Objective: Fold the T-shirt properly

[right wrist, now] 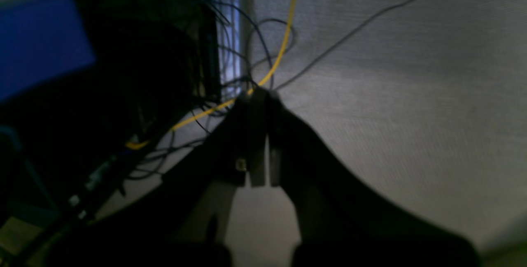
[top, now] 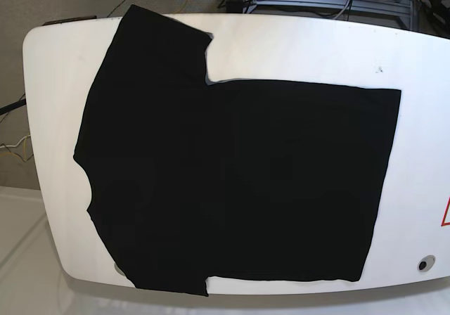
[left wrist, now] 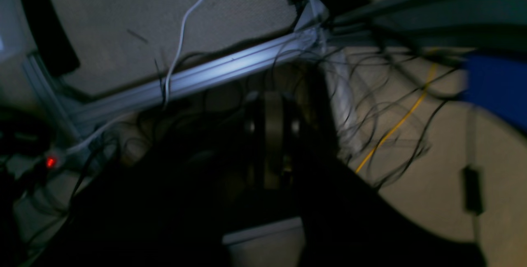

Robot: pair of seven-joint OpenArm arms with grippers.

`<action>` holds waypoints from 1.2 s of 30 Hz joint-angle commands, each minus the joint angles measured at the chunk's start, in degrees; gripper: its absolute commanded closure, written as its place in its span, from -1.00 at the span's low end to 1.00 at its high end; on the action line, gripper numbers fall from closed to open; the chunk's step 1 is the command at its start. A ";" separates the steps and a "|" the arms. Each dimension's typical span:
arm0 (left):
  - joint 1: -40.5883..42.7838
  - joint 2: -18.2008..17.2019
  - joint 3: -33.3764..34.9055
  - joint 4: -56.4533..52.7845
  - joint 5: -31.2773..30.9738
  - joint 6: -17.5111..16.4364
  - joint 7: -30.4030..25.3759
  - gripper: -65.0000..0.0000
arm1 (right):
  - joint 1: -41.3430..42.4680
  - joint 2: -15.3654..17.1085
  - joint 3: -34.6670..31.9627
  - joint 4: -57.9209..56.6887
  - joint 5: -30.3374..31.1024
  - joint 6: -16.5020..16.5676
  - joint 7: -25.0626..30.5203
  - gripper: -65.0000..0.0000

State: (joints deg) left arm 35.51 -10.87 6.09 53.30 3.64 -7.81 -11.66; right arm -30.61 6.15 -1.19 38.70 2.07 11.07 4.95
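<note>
Right gripper [right wrist: 259,135] clenched, empty, hung off surface above carpet and cables [right wrist: 230,77]. Left gripper [left wrist: 271,143] dim in its wrist view, also clenched, nothing visibly held. Neither arm appeared in base view. T-shirt [top: 232,181] lay spread flat on white surface [top: 295,48], sleeves toward that view's left, hem toward its right. Cloth judged soft, light, limp; likely to sag and crease. Best hold: pinch at hem corners or sleeve edges.
</note>
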 commanded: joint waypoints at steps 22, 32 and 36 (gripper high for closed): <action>16.64 -6.48 -3.46 31.30 -1.06 -0.52 6.85 0.95 | -22.31 8.33 2.77 41.77 14.37 2.07 -9.88 1.00; 22.74 -9.34 -4.18 42.85 -0.91 -0.37 7.08 0.91 | -30.14 8.21 10.91 55.42 14.77 2.47 -10.81 1.00; 23.77 -9.80 -4.08 44.64 -0.72 -0.35 6.46 0.90 | -31.93 7.99 13.66 58.64 14.68 2.54 -10.94 1.00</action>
State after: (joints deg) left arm 58.04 -20.23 2.02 96.64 2.87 -8.32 -4.36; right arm -60.95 14.13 11.64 95.02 16.78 13.06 -6.00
